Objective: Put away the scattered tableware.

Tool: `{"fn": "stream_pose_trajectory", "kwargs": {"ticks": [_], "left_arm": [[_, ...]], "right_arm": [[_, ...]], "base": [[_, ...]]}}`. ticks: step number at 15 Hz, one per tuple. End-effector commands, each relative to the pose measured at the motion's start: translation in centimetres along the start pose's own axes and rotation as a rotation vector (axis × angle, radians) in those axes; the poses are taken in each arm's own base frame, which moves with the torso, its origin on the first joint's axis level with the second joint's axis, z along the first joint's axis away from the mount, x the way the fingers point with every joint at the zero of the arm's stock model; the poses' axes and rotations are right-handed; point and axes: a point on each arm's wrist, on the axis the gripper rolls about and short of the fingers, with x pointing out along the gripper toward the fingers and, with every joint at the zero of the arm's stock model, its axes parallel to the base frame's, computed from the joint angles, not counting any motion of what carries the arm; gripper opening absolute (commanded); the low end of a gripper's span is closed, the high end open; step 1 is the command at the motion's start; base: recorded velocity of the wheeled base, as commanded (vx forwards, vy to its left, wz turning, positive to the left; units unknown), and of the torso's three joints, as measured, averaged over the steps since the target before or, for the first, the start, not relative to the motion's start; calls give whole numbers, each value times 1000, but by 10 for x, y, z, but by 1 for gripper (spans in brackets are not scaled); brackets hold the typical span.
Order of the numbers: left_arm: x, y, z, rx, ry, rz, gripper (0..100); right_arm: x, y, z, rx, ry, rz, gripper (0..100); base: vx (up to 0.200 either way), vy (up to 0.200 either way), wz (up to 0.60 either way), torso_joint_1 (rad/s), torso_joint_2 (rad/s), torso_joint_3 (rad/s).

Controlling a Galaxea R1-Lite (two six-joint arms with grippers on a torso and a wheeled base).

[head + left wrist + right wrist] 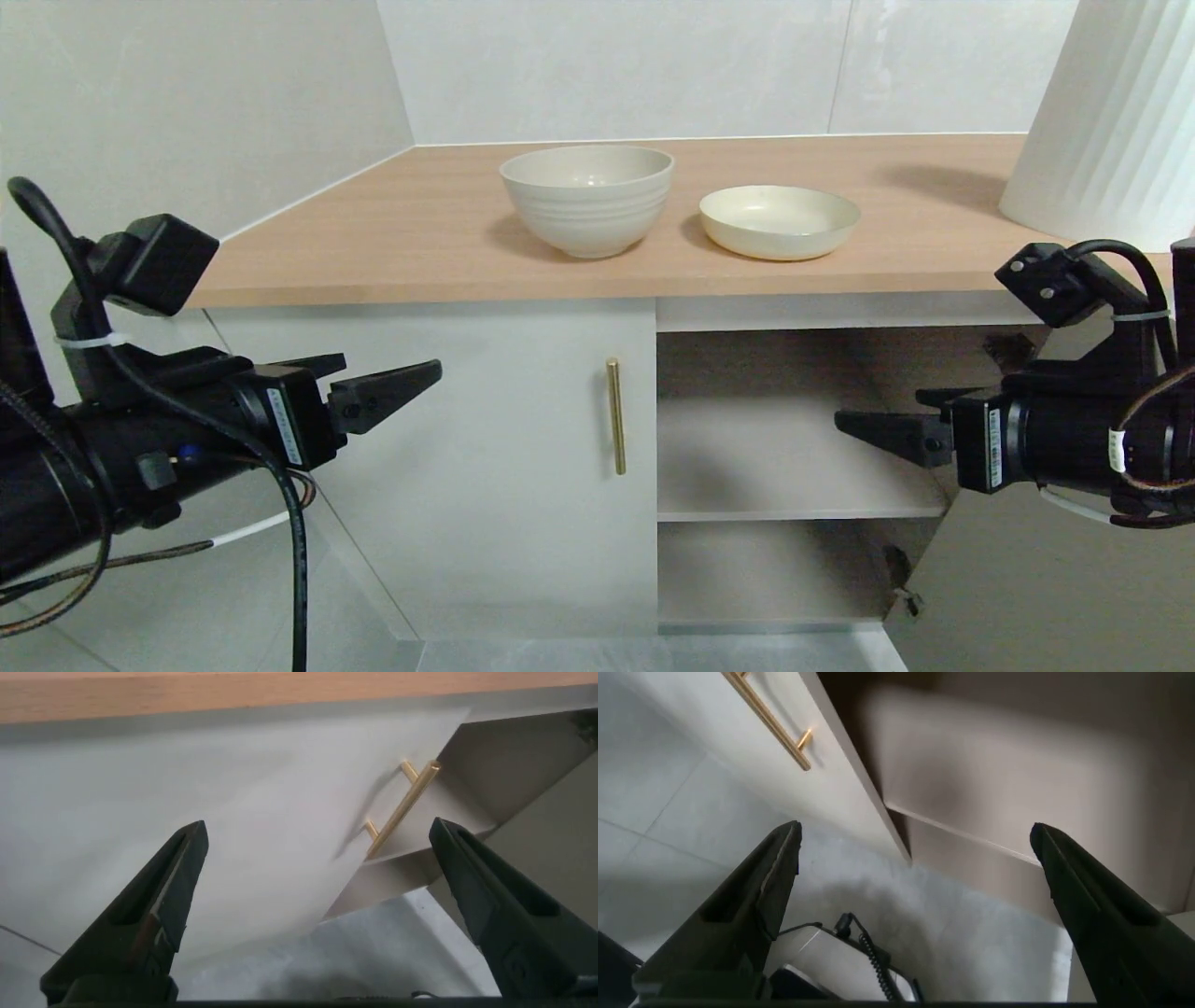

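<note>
Two pieces of tableware stand on the wooden countertop (pixel 392 243): a deep ribbed cream bowl (pixel 588 197) and, to its right, a shallow cream dish (pixel 780 220). My left gripper (pixel 387 371) hovers below counter height in front of the closed left cabinet door (pixel 485 448), open and holding nothing, its fingers (pixel 149 915) spread wide. My right gripper (pixel 882 412) is level with the open right half of the cabinet, also open and holding nothing, with both fingers (pixel 747 910) showing in the right wrist view.
The closed door carries a vertical brass handle (pixel 615 416) (pixel 402 807) (pixel 775 723). The open compartment has a bare middle shelf (pixel 794 462) (pixel 990 784); its door (pixel 1027 579) swings out at lower right. A tall white ribbed object (pixel 1111 112) stands at the counter's right end.
</note>
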Motion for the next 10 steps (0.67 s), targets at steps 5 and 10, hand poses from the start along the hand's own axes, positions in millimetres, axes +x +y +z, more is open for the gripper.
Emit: {"fn": "stream_pose_trajectory", "kwargs": {"ticks": [5,10], "left_arm": [[3,0,0,-2,5,3,100],[3,0,0,-4,4,6,100]], "right_arm": [[0,-1,0,1,1,-3,100],[3,-1,-1,-4,9,-4,100]], "base": [[0,0,0,49,-182,-184],[0,0,0,169,-500,-294]]}}
